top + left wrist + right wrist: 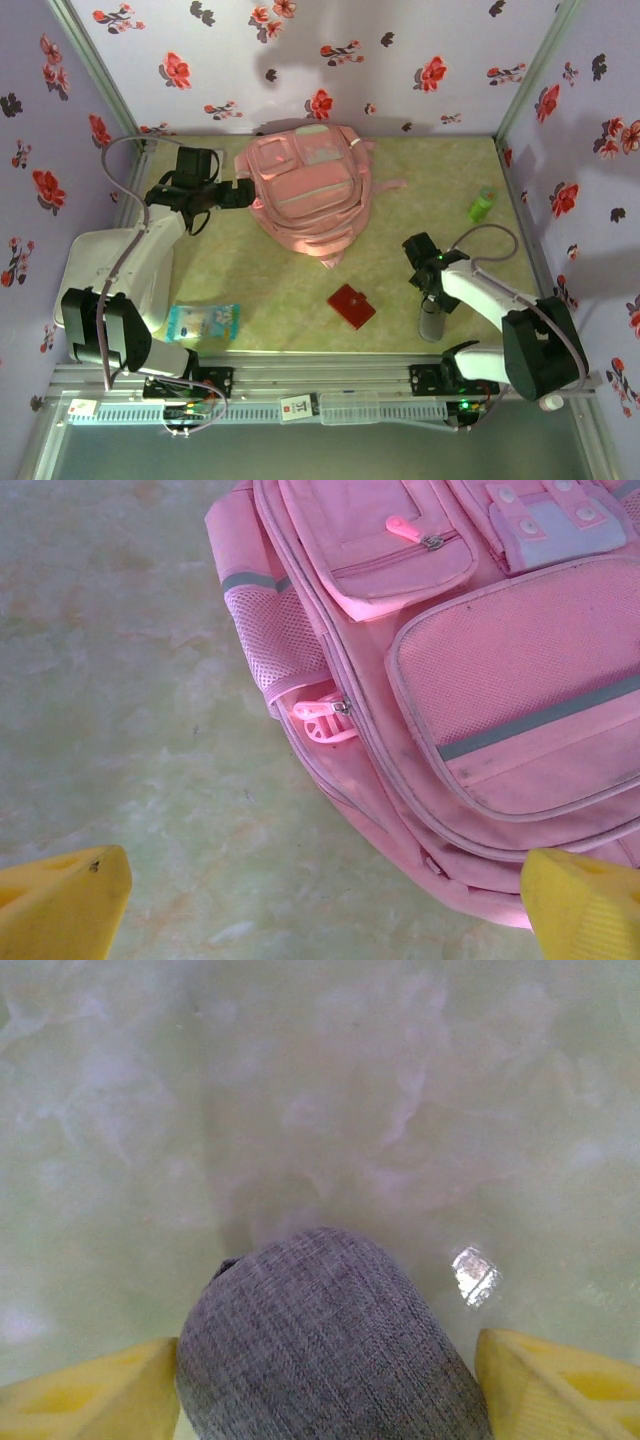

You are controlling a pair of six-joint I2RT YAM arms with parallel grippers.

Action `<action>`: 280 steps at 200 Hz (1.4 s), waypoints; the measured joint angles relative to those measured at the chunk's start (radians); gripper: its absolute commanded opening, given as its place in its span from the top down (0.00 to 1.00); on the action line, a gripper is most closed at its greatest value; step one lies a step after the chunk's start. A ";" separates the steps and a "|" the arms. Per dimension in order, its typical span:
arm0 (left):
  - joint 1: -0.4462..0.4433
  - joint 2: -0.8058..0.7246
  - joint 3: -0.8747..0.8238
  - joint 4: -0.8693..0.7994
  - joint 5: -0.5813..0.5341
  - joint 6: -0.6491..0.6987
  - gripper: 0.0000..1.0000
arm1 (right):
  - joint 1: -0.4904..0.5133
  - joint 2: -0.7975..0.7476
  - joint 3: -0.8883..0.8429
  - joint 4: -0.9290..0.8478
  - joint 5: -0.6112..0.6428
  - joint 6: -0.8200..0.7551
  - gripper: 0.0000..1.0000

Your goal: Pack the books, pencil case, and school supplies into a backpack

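Observation:
The pale pink backpack (305,195) lies flat at the back centre of the table, its zips closed. My left gripper (238,193) hovers open at its left side; in the left wrist view the backpack (500,680) and a pink zip pull (322,715) lie ahead of the empty left gripper (325,900). A grey pouch (432,325) lies on the table at the front right. My right gripper (431,303) straddles it, and in the right wrist view both yellow fingers press the sides of the grey pouch (320,1340). A flat red square piece (351,305) lies near the front centre.
A blue plastic packet lies at the front left beside the left arm's base. A small green object (482,205) sits at the back right. Flowered walls close in the table on three sides.

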 measured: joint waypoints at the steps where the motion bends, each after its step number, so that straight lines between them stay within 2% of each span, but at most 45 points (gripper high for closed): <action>1: 0.000 0.000 0.000 0.000 0.000 0.000 0.00 | 0.000 0.002 0.001 0.000 0.000 0.000 0.33; 37: 0.000 0.000 0.000 0.000 0.001 0.000 0.00 | 0.000 0.039 0.028 0.045 0.003 -0.039 0.42; 82: 0.000 0.000 0.000 0.000 0.008 0.000 0.00 | 0.000 0.117 0.088 0.117 0.003 -0.105 0.42; 134: 0.000 0.000 0.000 0.000 0.008 0.000 0.00 | -0.011 0.278 0.227 0.222 -0.041 -0.259 0.34; 144: 0.000 0.000 0.000 0.000 0.008 0.000 0.00 | -0.017 0.285 0.236 0.230 -0.057 -0.286 0.30; 168: 0.000 0.000 0.000 0.000 0.013 0.000 0.00 | -0.021 0.282 0.237 0.233 -0.111 -0.357 0.13; 187: 0.000 0.001 0.000 0.000 0.027 0.003 0.00 | -0.021 0.250 0.233 0.220 -0.162 -0.407 0.06; 215: 0.000 0.006 0.000 0.000 0.047 0.004 0.00 | -0.021 0.171 0.211 0.187 -0.235 -0.471 0.04; 237: 0.000 0.006 0.000 0.000 0.055 0.005 0.00 | -0.021 0.133 0.175 0.160 -0.290 -0.497 0.05; 280: 0.000 0.009 0.000 0.000 0.064 0.008 0.00 | -0.022 0.121 0.125 0.101 -0.318 -0.518 0.11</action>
